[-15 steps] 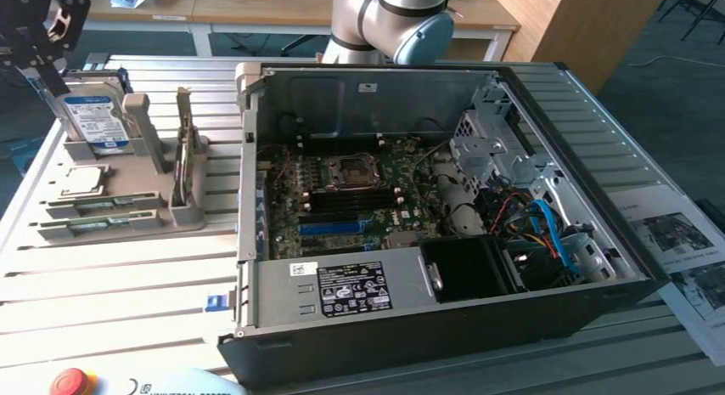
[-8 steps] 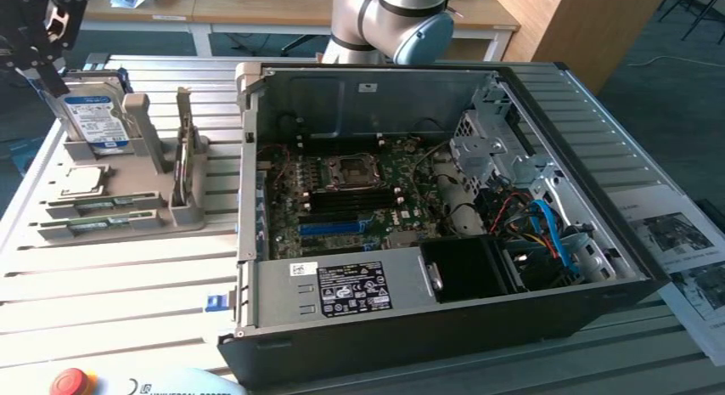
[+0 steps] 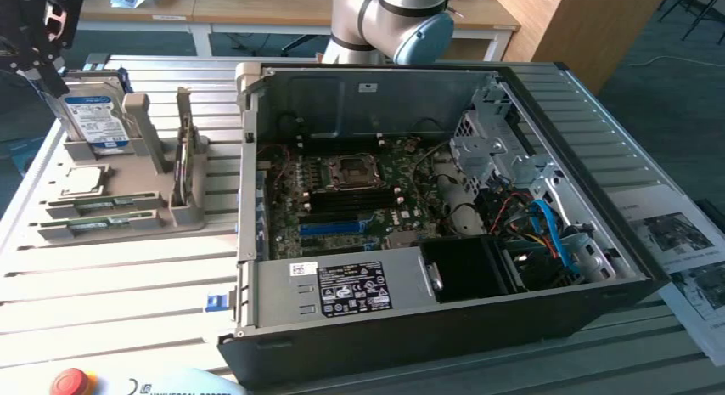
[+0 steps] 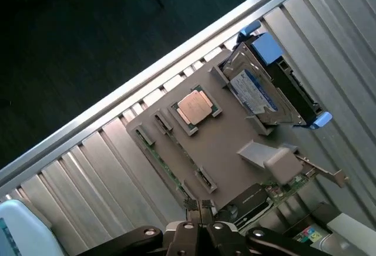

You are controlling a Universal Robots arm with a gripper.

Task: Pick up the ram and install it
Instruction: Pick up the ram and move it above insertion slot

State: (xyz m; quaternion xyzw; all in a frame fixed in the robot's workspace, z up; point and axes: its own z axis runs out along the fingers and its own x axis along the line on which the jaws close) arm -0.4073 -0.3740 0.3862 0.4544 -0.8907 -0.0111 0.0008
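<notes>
At the gripper (image 4: 198, 206), jaws pressed shut on nothing, poised over the grey parts holder (image 4: 226, 147). Just beside it, the ram (image 4: 166, 167) seated on edge in the holder's outer slot, untouched (pickup not yet done, install all to come). Farther off, processor (image 4: 195, 107), hard drive (image 4: 258, 88), open computer case (image 3: 453, 344). One end of the ram cut off behind the gripper; motherboard memory slots (image 3: 338, 206) too dark to judge full or empty

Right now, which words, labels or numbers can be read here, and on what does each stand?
"UNIVERSAL ROBOT", cut off at the picture's edge: on the pale device.
Hard drive label: too blurred.
Black power supply label: too small.
White sticker inside the computer case: too small.
Printed sheets: too small.
</notes>
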